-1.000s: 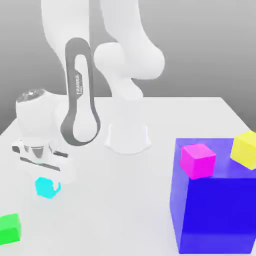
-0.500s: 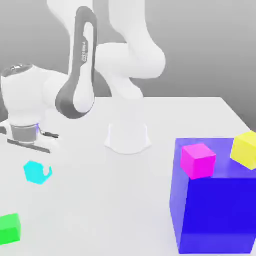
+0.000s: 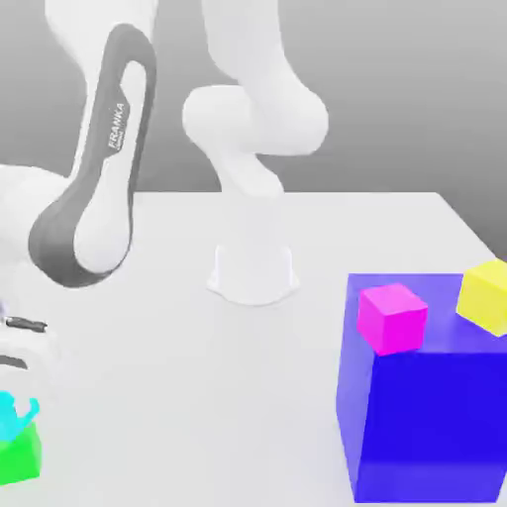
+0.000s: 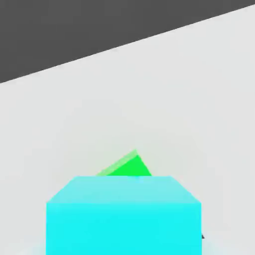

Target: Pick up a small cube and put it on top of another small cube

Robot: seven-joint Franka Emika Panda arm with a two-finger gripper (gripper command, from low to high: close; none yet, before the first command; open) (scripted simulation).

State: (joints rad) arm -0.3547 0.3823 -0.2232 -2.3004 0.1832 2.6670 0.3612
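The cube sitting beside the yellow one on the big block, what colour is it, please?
Magenta cube, clearest in the exterior view.

Cyan cube (image 3: 10,413) now above green cube (image 3: 24,456)

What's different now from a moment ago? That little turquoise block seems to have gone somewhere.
The cyan cube travelled with the arm toward the exterior view's left and lower edge, and now sits right above the green cube; whether they touch is unclear. In the hand view, green peeks out behind cyan. The green cube, the big blue block, the magenta cube and the yellow cube stayed put.
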